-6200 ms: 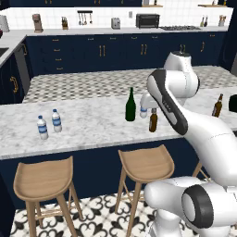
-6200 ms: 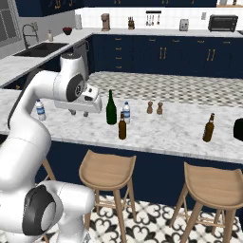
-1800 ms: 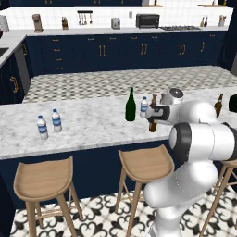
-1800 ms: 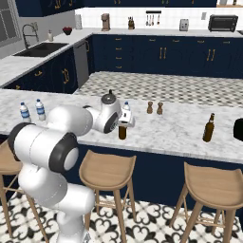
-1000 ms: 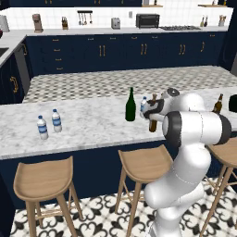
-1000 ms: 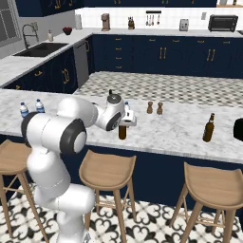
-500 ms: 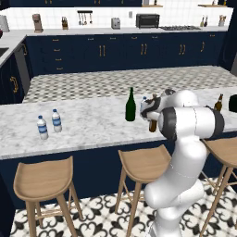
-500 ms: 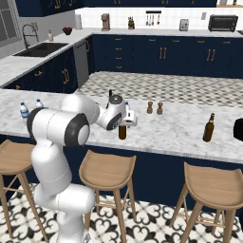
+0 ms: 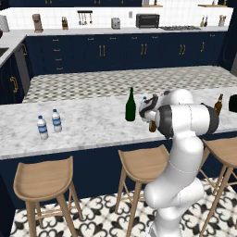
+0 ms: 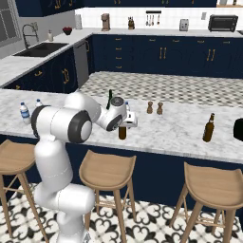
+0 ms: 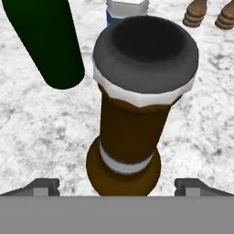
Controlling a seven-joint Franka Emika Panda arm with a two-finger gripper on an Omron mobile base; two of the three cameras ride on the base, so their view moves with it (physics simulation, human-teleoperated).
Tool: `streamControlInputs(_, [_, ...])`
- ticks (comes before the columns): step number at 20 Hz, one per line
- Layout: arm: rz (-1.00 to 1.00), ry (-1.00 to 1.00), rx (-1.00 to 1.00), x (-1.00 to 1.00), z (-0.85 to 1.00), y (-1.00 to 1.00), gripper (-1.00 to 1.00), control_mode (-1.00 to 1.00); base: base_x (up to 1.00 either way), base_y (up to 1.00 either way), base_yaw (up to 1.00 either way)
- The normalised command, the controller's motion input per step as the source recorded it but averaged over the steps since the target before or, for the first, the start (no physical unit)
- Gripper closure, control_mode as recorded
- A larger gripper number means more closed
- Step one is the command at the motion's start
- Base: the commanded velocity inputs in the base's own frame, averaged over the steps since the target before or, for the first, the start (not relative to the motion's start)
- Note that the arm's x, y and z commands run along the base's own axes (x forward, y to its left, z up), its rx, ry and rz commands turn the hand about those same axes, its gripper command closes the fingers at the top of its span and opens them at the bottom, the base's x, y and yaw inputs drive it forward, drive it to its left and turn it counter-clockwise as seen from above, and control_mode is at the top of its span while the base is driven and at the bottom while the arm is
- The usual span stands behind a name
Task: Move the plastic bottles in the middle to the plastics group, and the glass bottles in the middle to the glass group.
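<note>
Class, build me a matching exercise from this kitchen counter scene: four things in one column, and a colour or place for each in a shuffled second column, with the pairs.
Things:
1. wine bottle
2. middle beer bottle
3. plastics group
4. glass group bottle

Descriptions:
A. brown, beside a dark object towards the counter's right end
B. dark green
C. two clear bottles, blue labels
D. directly below the open gripper

Pairs: 1-B, 2-D, 3-C, 4-A
</note>
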Motion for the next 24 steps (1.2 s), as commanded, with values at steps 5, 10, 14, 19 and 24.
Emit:
streamControlInputs(5, [0.01,0.0,0.0,0.06,-0.06,0.0,-1.0,-1.0,0.0,0.0,0.0])
streamControlInputs(10, [0.0,0.0,0.0,0.0,-0.05,0.0,-1.0,-1.0,0.0,0.0,0.0])
streamControlInputs(14, [0.0,0.0,0.0,0.0,0.0,0.0,-1.0,-1.0,0.0,0.0,0.0])
streamControlInputs(19, [0.0,-0.01,0.0,0.07,-0.02,0.0,-1.0,-1.0,0.0,0.0,0.0])
streamControlInputs(24, [0.0,0.0,0.0,0.06,0.0,0.0,-1.0,-1.0,0.0,0.0,0.0])
